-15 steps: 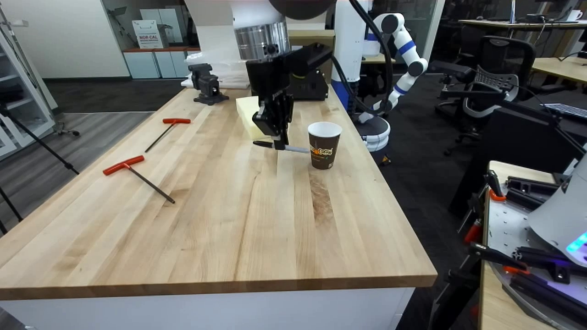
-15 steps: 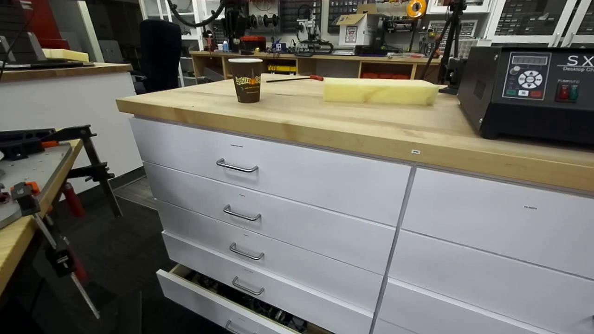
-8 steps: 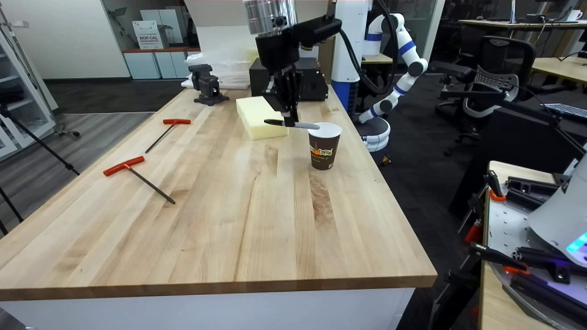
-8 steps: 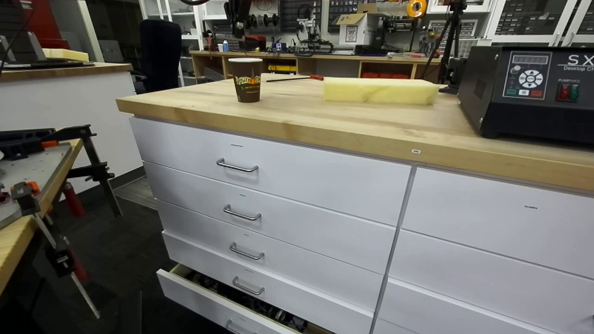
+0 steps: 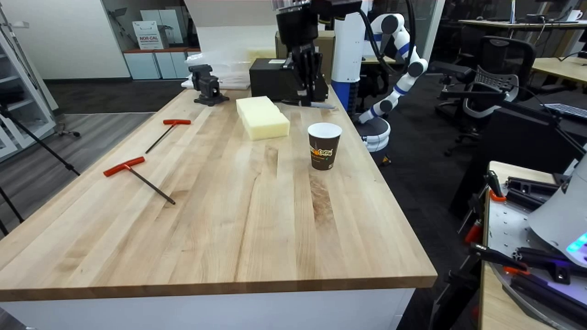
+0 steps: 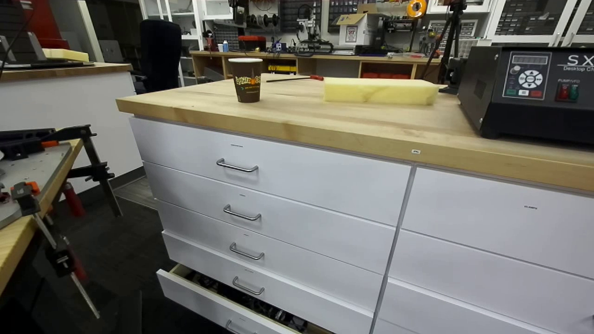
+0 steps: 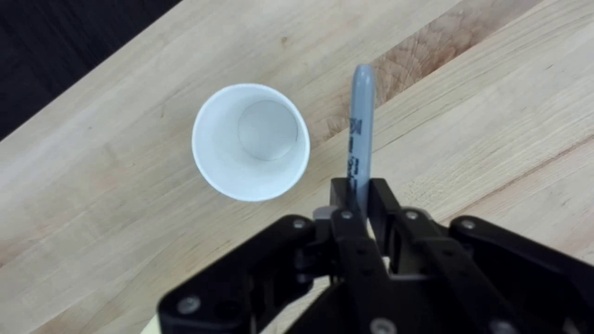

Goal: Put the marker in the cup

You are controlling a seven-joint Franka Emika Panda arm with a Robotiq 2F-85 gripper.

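Claw (image 7: 360, 195) pinched tight on marker (image 7: 362, 120), near-level. Wrist view: cup (image 7: 250, 141) at claw's ten o'clock. Shift there, stand marker upright, release.

looks like smooth plastic on the marker (image 7: 361, 125), paper on the cup (image 5: 323, 149), grained wood across the table (image 5: 220, 224).

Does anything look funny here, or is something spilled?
One thing: in an exterior view, a low drawer under the wooden table is pulled out, showing dark stuff inside, while the drawers above look shut or nearly so. The cup stands upright; I see no spill.
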